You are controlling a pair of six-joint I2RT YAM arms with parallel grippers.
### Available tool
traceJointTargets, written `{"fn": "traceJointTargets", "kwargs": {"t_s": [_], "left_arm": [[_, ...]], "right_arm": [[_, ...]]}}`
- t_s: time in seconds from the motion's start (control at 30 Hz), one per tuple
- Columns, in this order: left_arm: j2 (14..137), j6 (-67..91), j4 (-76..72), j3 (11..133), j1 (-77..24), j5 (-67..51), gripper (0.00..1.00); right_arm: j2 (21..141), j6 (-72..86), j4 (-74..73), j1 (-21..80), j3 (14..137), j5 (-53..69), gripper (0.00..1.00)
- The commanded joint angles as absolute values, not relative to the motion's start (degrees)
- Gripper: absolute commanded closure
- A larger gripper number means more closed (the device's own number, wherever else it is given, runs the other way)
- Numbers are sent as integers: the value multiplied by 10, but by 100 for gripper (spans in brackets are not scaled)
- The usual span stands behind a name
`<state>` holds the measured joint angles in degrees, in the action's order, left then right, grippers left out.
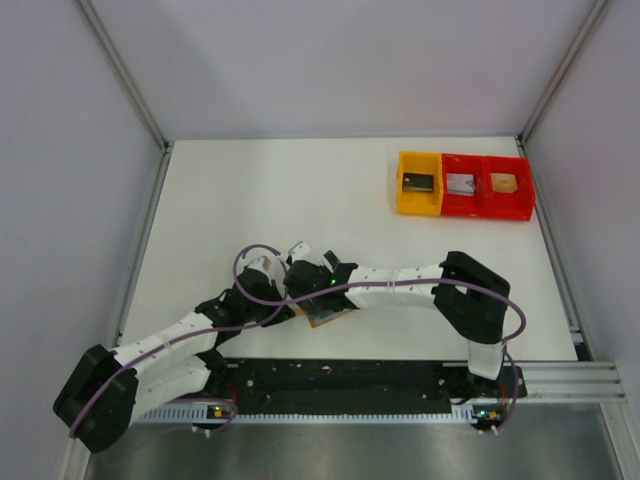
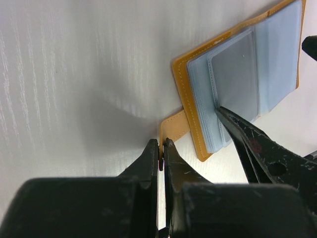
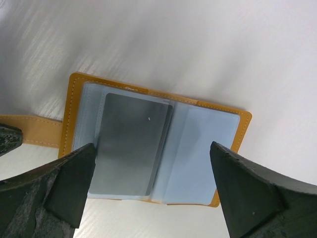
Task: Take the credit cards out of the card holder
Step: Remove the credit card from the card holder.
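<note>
The card holder (image 3: pixel 69 116), a tan-orange wallet, lies open on the white table with its grey-blue sleeves up. It also shows in the left wrist view (image 2: pixel 181 84) and under the grippers in the top view (image 1: pixel 327 318). A grey credit card (image 3: pixel 131 141) sits in the left sleeve; it also shows in the left wrist view (image 2: pixel 235 69). My left gripper (image 2: pixel 161 154) is shut on the wallet's tan strap tab (image 2: pixel 174 126). My right gripper (image 3: pixel 153 181) is open, its fingers on either side of the wallet's near edge, one tip by the card's sleeve.
A yellow tray (image 1: pixel 404 183) and a red double tray (image 1: pixel 526 190), each compartment holding a small rectangle, stand at the back right. Grey walls and metal rails border the table. Both arms meet near the table's front middle.
</note>
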<state>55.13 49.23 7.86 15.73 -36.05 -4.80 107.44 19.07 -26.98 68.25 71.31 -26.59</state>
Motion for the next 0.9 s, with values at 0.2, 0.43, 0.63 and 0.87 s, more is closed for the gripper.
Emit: {"fn": "traceJointTargets", "kwargs": {"t_s": [0.2,0.43,0.63,0.87], "left_arm": [[540,477,93,151,-362,-29,100],[541,476,95,151,-362,-29,100],[543,475,96,151,-363,-27,100],[539,473,103,157,-363,-18,98]], "right_arm": [[1036,181,-347,686,728,-403,5],[993,172,-362,682,726,-459,5],[966,178,-363,638,695,-454,5],[957,192,-363,585,650,-394,6]]}}
